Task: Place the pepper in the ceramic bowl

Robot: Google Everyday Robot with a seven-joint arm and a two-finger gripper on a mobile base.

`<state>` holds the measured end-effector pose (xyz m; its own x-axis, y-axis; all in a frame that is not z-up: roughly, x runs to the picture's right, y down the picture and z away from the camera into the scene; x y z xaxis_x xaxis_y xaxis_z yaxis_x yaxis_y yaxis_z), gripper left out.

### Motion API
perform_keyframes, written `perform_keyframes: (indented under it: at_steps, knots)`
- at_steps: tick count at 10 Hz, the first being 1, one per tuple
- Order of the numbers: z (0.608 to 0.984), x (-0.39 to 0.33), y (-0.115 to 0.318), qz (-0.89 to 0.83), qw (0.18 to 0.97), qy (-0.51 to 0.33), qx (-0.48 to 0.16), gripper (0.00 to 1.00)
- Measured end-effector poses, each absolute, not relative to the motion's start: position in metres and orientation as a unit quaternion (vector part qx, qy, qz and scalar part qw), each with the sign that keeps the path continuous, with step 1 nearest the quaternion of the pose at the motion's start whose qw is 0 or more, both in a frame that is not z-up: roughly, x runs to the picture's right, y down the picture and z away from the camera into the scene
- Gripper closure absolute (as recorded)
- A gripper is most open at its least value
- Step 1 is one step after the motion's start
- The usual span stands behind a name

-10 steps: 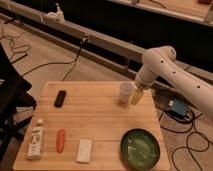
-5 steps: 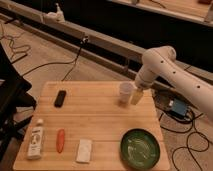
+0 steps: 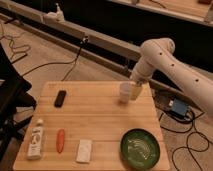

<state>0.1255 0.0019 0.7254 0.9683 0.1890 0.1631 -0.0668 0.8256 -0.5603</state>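
Observation:
The pepper (image 3: pixel 60 140), a small slender orange-red piece, lies near the front left of the wooden table (image 3: pixel 95 120). The ceramic bowl (image 3: pixel 140 148), dark green and glossy with pale streaks inside, sits at the front right corner with nothing in it. My gripper (image 3: pixel 135 92) hangs at the end of the white arm over the table's far right edge, just right of a small white cup (image 3: pixel 125 92). Its fingers stand open and hold nothing. It is far from the pepper.
A white tube with a dark label (image 3: pixel 35 142) lies left of the pepper. A white block (image 3: pixel 84 150) lies to its right. A black oblong object (image 3: pixel 60 98) rests at the back left. Cables and a blue box (image 3: pixel 178 107) lie on the floor to the right.

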Motion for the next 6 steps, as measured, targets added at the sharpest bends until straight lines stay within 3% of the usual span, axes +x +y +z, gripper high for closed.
perform_keyframes:
  at_steps: [4, 6]
  knots:
    - [0.703, 0.010, 0.037, -0.077, 0.928, -0.212, -0.296, 0.20]
    - [0.683, -0.047, 0.087, -0.164, 0.896, -0.265, -0.315, 0.20]
